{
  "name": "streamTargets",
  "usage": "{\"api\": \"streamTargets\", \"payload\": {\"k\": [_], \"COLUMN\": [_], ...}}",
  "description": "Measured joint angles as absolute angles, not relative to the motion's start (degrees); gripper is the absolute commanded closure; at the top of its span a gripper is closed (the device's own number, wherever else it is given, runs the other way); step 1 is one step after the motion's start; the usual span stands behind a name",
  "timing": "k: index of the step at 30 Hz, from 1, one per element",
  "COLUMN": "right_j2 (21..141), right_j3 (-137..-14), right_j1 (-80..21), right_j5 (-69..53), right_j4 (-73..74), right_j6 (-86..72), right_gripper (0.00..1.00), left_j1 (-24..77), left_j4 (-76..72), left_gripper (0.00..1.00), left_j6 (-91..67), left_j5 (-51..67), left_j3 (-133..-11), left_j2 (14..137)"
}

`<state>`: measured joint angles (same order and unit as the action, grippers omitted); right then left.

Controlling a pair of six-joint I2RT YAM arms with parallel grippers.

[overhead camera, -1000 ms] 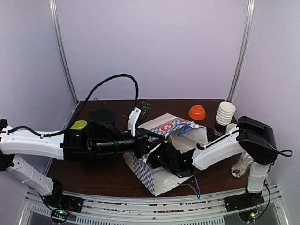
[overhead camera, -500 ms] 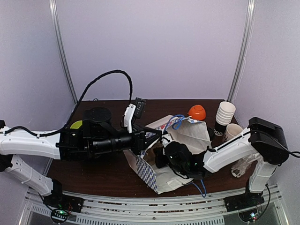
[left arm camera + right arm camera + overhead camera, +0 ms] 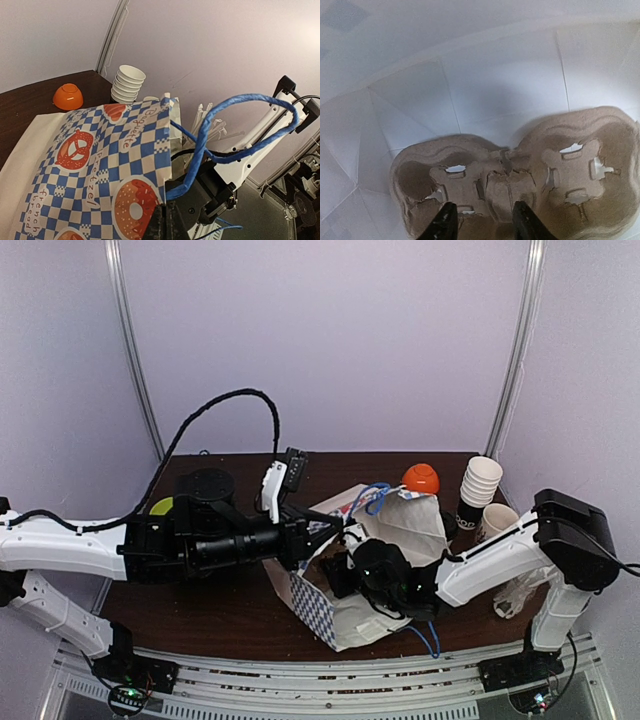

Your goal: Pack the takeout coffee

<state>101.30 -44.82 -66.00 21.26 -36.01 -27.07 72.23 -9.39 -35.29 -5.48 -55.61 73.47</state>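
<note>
No cup with a black lid can be made out in any view. A paper bag (image 3: 310,605) with a blue check pastry print and blue cord handles (image 3: 372,498) lies near the middle of the table; it also shows in the left wrist view (image 3: 100,150). My left gripper (image 3: 335,528) is shut on the bag's rim and holds its mouth open, as the left wrist view (image 3: 169,215) shows. My right gripper (image 3: 345,575) reaches into the bag. In the right wrist view its fingers are open at the near edge of a brown cardboard cup carrier (image 3: 520,185) against the bag's white inside.
An orange bowl (image 3: 421,478) and a tall stack of lidless paper cups (image 3: 480,483) stand at the back right. A single lidless cup (image 3: 497,520) stands beside the stack. Clear plastic wrap (image 3: 515,595) lies at the right edge. A yellow-green object (image 3: 163,506) sits behind the left arm.
My left gripper has hardly moved. My right gripper has risen a little in the bag. Little moved in the last half second.
</note>
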Motion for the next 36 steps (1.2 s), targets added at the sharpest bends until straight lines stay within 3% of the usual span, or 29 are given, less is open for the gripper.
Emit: {"api": "streamTargets", "payload": {"k": [7, 17, 21, 36], "right_j2": [105.51, 109.34, 109.47, 100.99], "right_j3": [-50.7, -55.94, -56.05, -45.43], "right_j1": [-64.9, -64.14, -63.88, -63.81], "right_j5": [18.44, 18.9, 18.85, 16.25], "right_j4": [-30.81, -24.64, -24.6, -36.14], "right_j6": [-27.33, -28.47, -28.38, -27.11], "right_gripper": [0.61, 0.92, 0.99, 1.0], "left_j1": [72.23, 72.23, 72.23, 72.23], "left_j4": [-9.17, -8.88, -8.71, -8.6], "left_gripper": [1.0, 1.0, 1.0, 1.0], "left_j6": [-35.29, -35.51, -35.73, -36.56], "left_j5": [-2.68, -1.19, -1.28, -3.6], "left_j3": [-55.61, -55.61, -55.61, -55.59], "left_j2": [73.49, 73.52, 73.52, 71.72]}}
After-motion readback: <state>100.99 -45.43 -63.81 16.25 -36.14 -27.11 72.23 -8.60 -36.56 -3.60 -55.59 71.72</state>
